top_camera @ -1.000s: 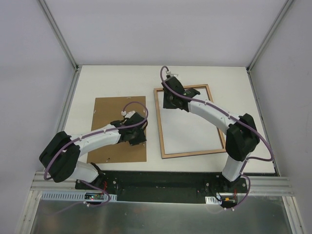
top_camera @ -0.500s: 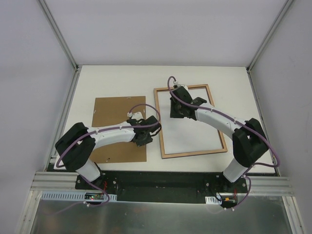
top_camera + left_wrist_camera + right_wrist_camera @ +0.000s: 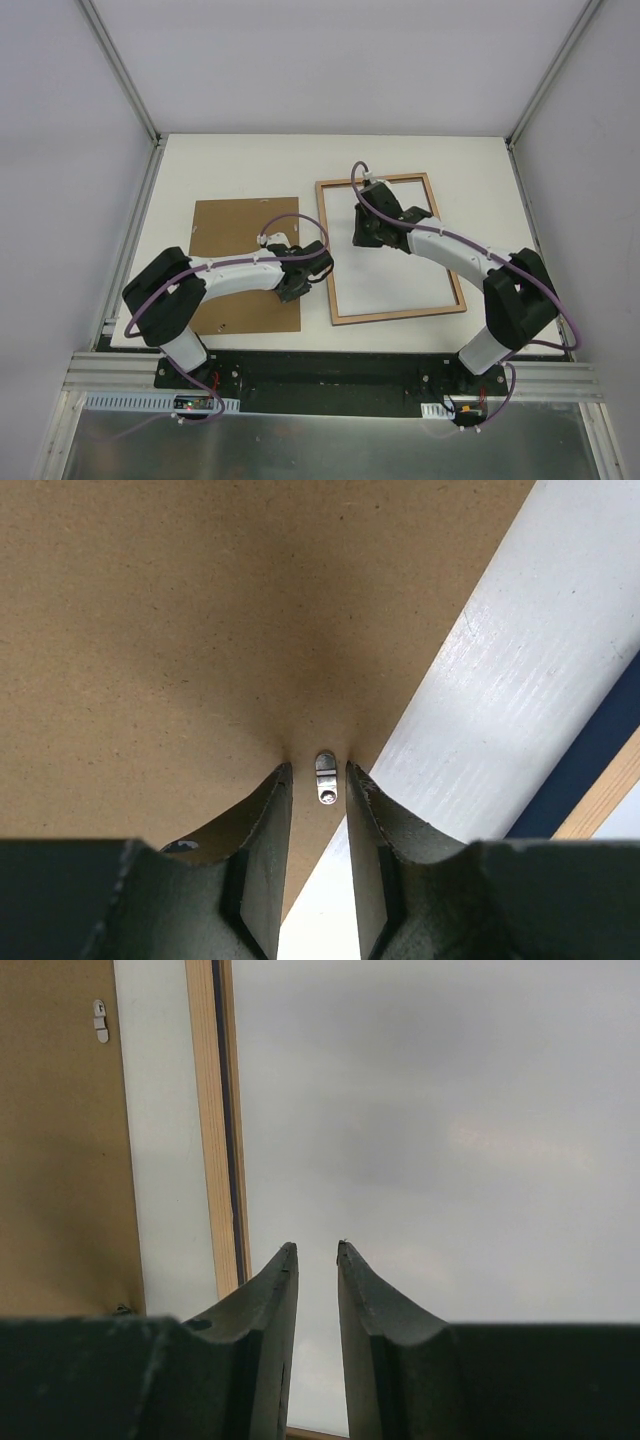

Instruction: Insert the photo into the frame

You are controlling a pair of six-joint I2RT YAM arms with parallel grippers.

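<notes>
On the white tabletop (image 3: 250, 165), the frame (image 3: 326, 250) is lying flat towards the right with its light wood-coloured back facing up, and a plain brown backing board (image 3: 235, 250) is lying flat just beside it on the left, a narrow strip of bare tabletop showing between the two. A pale sheet (image 3: 400, 285) is filling the frame's opening. From above it is reading as plain white, and in the right wrist view as soft grey with faint cloudy patches. Whether this is the photo lying inside the frame or only the clear pane, I cannot tell.

The left arm is reaching across the board to its right edge. The left fingers (image 3: 278, 790) are pointing down at that edge with a narrow gap between them and nothing clamped. A small metal turn clip (image 3: 326, 777) fixed at the board's rim is sitting just ahead of the gap, flanked by the two tips, with a sliver of space on each side. Beyond the bare strip, the left wrist view is catching a navy blue band of the frame next to its wooden back.

The right arm is bending in over the upper left part of the frame. The right fingers (image 3: 285, 1270) are hanging over the pale sheet just inside the frame's left rail, slightly parted and gripping nothing. Their tips are not touching the sheet.
</notes>
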